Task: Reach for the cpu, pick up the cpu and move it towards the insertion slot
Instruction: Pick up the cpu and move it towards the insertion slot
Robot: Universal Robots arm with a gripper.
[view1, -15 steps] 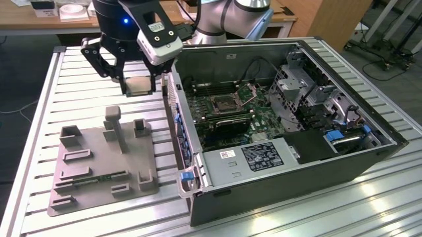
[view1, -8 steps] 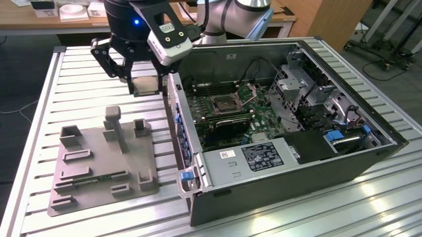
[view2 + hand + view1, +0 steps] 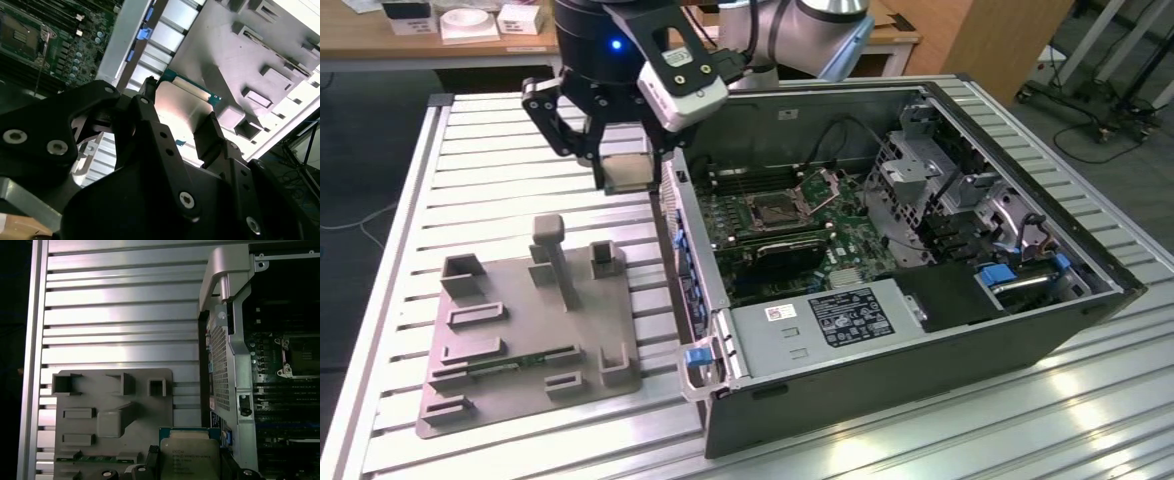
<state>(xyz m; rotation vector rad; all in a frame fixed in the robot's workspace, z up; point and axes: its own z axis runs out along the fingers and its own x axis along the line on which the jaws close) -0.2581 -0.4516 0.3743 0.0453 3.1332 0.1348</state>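
The cpu (image 3: pixel 630 172) is a small square chip with a silvery top, held in the air above the slatted table, just outside the open computer case's wall. My gripper (image 3: pixel 628 178) is shut on the cpu, one black finger on each side. Both wrist views show the same grip: the cpu (image 3: pixel 182 107) and the cpu (image 3: pixel 190 456) sit between the fingers. The insertion slot (image 3: pixel 774 210) is a square silver-framed socket with a dark centre on the motherboard, its metal frame hinged up. It lies to the exterior view's right of the gripper and lower, inside the case. The socket (image 3: pixel 22 37) appears again as the slot (image 3: pixel 302 352).
A grey plastic fixture (image 3: pixel 520 330) with upright posts and recesses lies on the slatted table (image 3: pixel 494 150), at the exterior view's left of the case, with a green memory stick (image 3: pixel 520 362) in it. The case wall (image 3: pixel 680 240) stands between the gripper and the motherboard.
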